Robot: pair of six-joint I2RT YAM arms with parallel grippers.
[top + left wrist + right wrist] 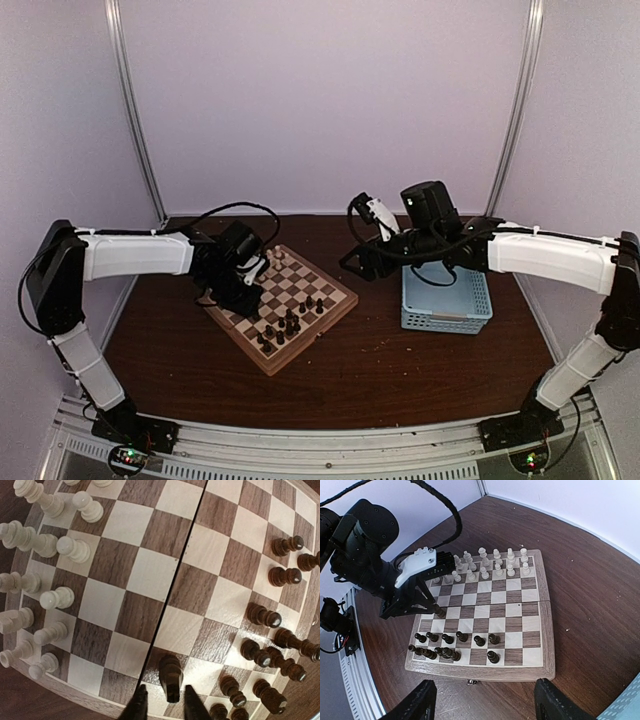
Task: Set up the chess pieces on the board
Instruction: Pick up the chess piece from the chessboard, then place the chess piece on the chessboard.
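On the dark brown wooden desk (420,370), the square wooden chessboard with light and dark checkered squares (490,612) lies flat, left of centre.

Right end effector (485,690): fingers wide apart, empty, poised off the board's edge.

Left end effector (166,696): fingers straddle one dark brown turned chessman (170,677) on a square one in from the edge, beside the centre seam. Firm contact cannot be confirmed.

Recommended procedure: centre the chessman between both fingers, close gently, lift vertically clear of its neighbours, and set it upright on a vacant home square.

Cream chessmen (498,569) stand in two orderly rows at one end. Dark brown chessmen (447,639) at the other end form gapped rows, bunched toward one corner.
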